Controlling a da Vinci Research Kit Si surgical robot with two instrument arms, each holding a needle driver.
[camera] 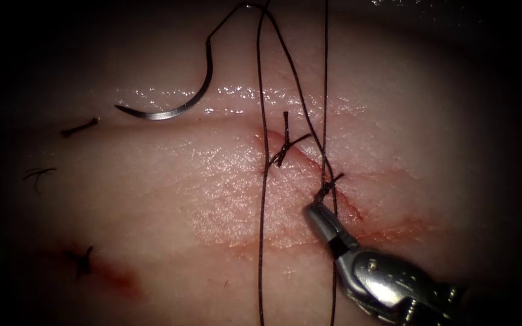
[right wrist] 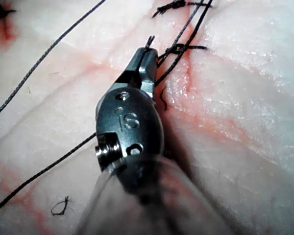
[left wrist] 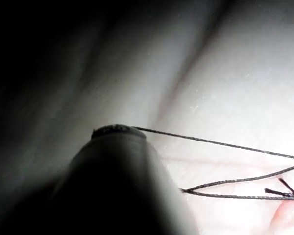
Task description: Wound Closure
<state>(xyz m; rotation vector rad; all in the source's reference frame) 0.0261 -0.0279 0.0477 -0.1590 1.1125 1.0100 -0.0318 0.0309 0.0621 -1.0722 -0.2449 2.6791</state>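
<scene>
Needle (camera: pixel 179 99) free on tissue (camera: pixel 152 199), upper left of frame, well apart from right pincer (camera: pixel 316 208) closed on thread (camera: pixel 263 199) at knot on cut (camera: pixel 309 160); left pincer's (left wrist: pixel 118 131) opening indiscernible, thread running from it.

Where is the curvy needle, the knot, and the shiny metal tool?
needle (camera: pixel 197 99): endoscope view, middle of its curve, lying loose on the tissue.
knot (camera: pixel 327 187): endoscope view, its dark twist, at the tool's tip.
right tool (camera: pixel 318 215): endoscope view, tip of its jaws, shut on thread.
</scene>
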